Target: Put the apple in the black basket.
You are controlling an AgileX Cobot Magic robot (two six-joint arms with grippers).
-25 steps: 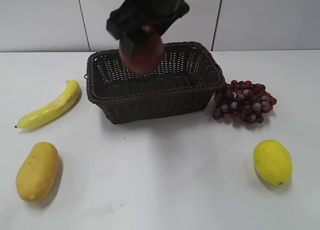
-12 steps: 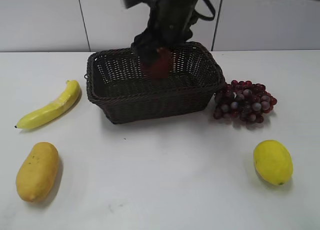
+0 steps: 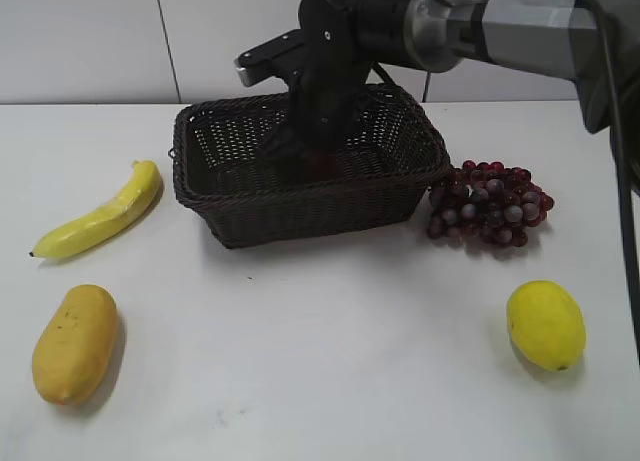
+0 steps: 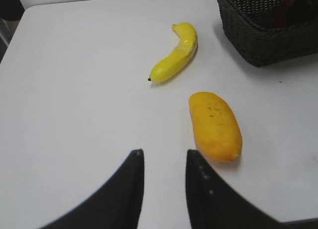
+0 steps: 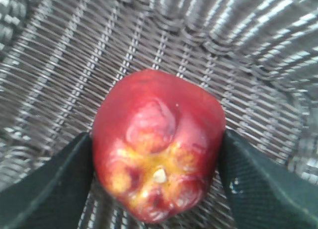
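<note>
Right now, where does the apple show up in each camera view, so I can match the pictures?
Exterior view: the apple is a small red patch inside the black basket, mostly hidden by the right gripper.
Left wrist view: a red sliver at the top right, inside the basket.
Right wrist view: the apple fills the centre, clamped between the gripper's fingers.
Shared landmark: the basket's dark weave.

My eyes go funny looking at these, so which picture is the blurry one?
The right wrist view is soft: the apple and basket weave smear. The exterior view is sharp, with soft shadows under the mango. The left wrist view is clear.
</note>
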